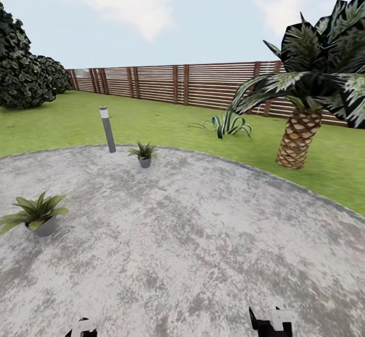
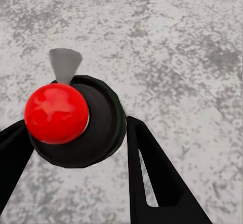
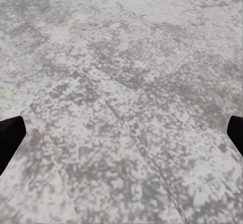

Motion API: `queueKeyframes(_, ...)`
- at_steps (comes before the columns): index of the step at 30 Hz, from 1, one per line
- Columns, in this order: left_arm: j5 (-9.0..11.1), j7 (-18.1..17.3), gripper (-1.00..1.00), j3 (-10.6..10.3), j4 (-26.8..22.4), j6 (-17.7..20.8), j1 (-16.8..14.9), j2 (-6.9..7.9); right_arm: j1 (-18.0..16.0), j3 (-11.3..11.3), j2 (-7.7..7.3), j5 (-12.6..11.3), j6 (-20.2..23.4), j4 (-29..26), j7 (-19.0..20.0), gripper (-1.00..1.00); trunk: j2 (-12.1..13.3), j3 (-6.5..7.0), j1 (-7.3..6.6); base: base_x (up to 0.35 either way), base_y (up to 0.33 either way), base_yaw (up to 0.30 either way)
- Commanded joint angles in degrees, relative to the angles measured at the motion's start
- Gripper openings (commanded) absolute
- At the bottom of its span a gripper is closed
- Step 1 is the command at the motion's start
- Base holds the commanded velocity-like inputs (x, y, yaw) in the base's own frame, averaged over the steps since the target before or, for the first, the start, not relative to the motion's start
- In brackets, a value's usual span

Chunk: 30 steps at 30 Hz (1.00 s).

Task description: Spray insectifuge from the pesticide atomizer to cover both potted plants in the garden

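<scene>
Looking out over the garden, the head view takes in green grass, a brown slat fence at the back and a palm tree on the right. A big round stone patio covers most of the ground, and the robot stands on it, so both plants are in front of it.

The two potted plants sit on the patio. One potted plant is close, on the left. The other potted plant is farther off, near the patio edge, just beside a tall grey lamp post. They are well apart, so I think each one will need its own spray.

Low down in the head view, the tops of both arms peek in. The left gripper is closed around the pesticide atomizer; its black fingers press on the dark round part under the red top. It is held over bare stone, likely to carry it to a plant. The right gripper has its fingers wide apart and holds nothing, with only stone under it.

The spraying looks not yet begun.
</scene>
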Motion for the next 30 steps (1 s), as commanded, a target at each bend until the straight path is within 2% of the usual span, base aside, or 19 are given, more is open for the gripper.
queueKeyframes(1,0.1,0.0,-1.0,0.0,0.1,-0.2,-0.1,-0.01,0.0,-0.5,-0.01,0.3,-0.2,0.0,0.3,1.0,0.0,-0.05,0.02,0.34,0.0,0.276)
queueKeyframes(8,0.1,0.0,-1.0,0.0,0.1,-0.2,-0.1,0.0,0.0,-0.5,-0.01,0.3,-0.2,0.0,0.3,1.0,0.0,-0.05,0.02,0.34,0.0,0.202)
queueKeyframes(30,0.1,0.0,-1.0,0.0,0.1,-0.2,-0.1,0.02,0.0,-0.5,-0.02,0.4,-0.2,0.0,0.3,1.0,0.0,-0.05,0.02,0.34,0.0,0.008)
